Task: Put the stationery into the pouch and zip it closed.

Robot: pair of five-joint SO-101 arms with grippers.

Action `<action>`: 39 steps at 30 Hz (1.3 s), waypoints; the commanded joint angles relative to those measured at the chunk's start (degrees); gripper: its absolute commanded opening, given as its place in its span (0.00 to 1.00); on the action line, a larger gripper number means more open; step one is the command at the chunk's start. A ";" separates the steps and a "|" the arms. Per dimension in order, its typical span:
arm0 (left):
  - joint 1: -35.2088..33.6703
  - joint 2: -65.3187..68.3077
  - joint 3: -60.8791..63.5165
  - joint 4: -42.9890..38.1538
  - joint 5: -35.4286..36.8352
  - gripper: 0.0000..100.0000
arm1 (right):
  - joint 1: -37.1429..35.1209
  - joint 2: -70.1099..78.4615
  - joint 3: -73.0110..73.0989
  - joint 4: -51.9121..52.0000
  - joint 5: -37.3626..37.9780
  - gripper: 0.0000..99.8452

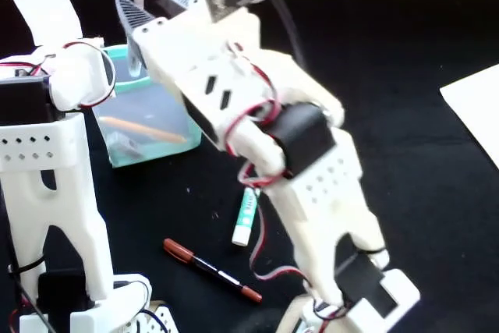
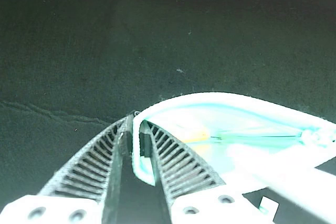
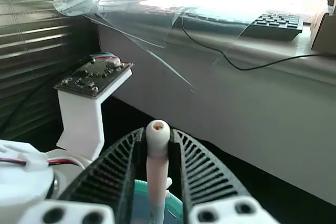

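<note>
Pouch (image 1: 160, 107) is sitting far left on the table (image 1: 405, 52), my left gripper (image 2: 135, 129) pinching its rim. My right gripper (image 3: 157, 136) is clamping a white pen (image 3: 156, 166) upright, seemingly just above the mouth; I'm planning to lower it straight in before releasing.

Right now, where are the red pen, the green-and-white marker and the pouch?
red pen (image 1: 212, 271), high view, middle of its dark barrel.
green-and-white marker (image 1: 245, 216), high view, middle of its body.
pouch (image 1: 156, 107), high view, bare translucent side wall.
</note>
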 commanded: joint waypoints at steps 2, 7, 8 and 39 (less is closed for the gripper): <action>2.68 0.48 2.15 1.23 0.26 0.01 | -0.40 4.18 -2.07 -0.31 0.44 0.01; 2.68 0.66 2.15 1.23 0.26 0.01 | 0.04 6.64 -2.07 -1.45 0.44 0.06; 2.68 0.66 2.15 1.23 0.26 0.01 | 0.13 6.64 -2.07 -1.36 0.35 0.10; 2.77 0.66 2.07 1.23 0.26 0.01 | 23.96 3.47 13.49 43.74 -19.87 0.31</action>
